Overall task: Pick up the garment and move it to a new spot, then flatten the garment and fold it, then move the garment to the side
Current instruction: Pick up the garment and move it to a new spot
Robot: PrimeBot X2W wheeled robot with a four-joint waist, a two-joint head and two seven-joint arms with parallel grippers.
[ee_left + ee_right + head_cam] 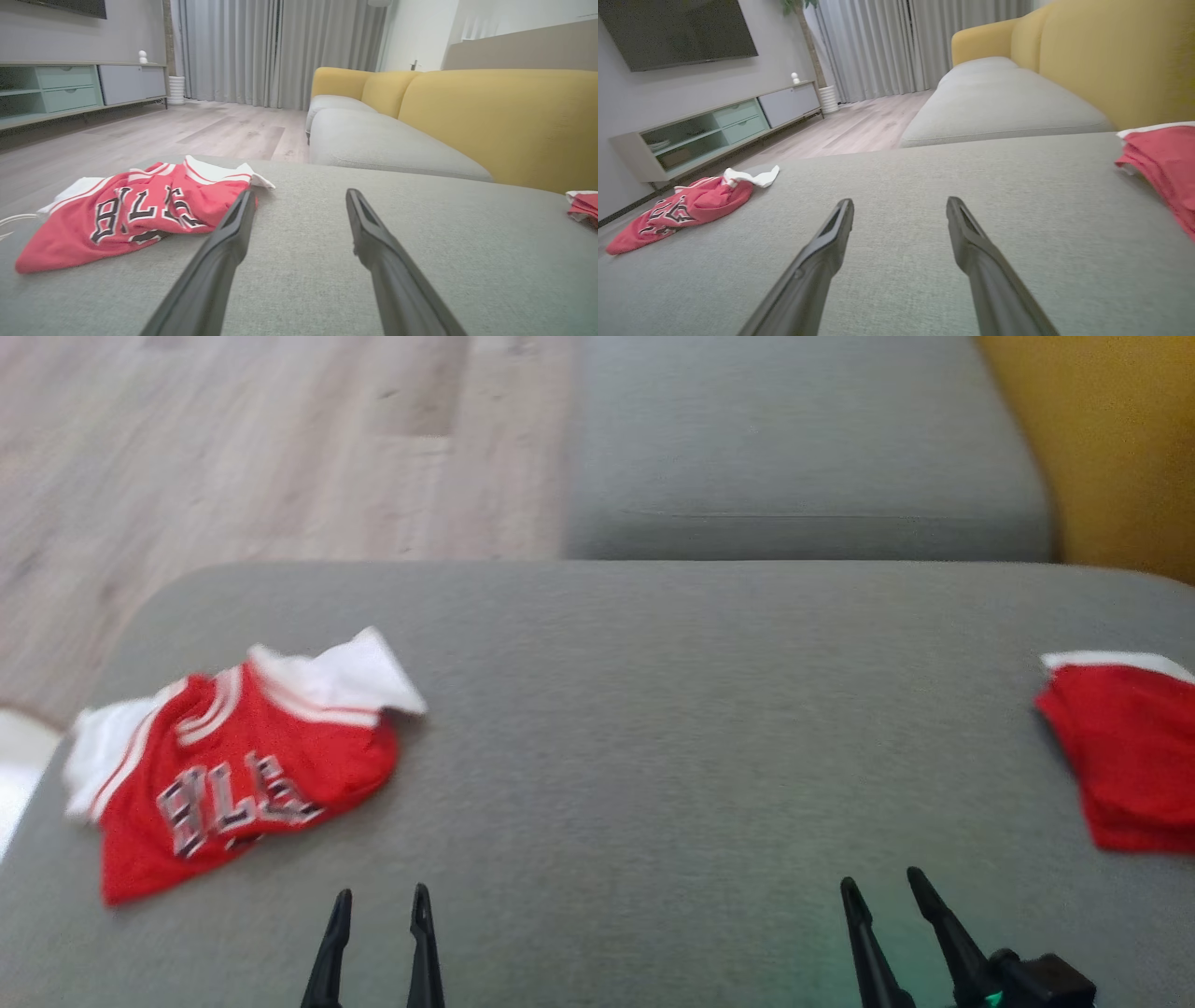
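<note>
Left pincer [383, 891] and right pincer [881, 878] are spread wide, holding nothing, and the shirt [233, 775] lies bunched on the left of the seat [653, 709], soft, light and floppy, so its white edge looks best to pinch.

The left gripper [301, 192] points across the grey cushion [303, 280], its two dark fingers spread wide with nothing between them. Just left of the gripper lies the crumpled red jersey [135, 214], white trim showing. Well to the gripper's right sits a second red garment [584, 205]. Beyond the gripper rise the yellow sofa back [504, 121] and grey curtains [280, 51].
</note>
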